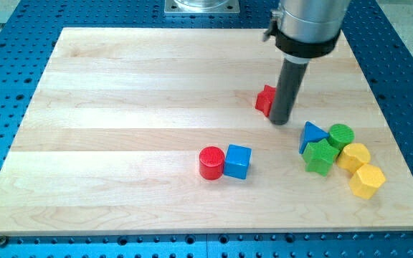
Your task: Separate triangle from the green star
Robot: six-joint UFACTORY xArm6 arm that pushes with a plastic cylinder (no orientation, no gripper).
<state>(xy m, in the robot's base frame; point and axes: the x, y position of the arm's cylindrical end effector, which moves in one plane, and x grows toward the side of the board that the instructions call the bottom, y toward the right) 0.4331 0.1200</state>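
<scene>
Tabletop (120, 107) first, from the view's left: a red cylinder (211, 163) touches a blue cube (237, 161) near the middle, both well clear of our job. Further right, my tip (281, 120) rests just beside a partly hidden red block (265, 99). We carry no claw, only this rod. The blue triangle (311, 135) touches the green star (320, 157), with a green cylinder (340, 135) and two yellow blocks (361, 169) crowding the right. We should probably slip between triangle and star, then push the triangle up and left.
</scene>
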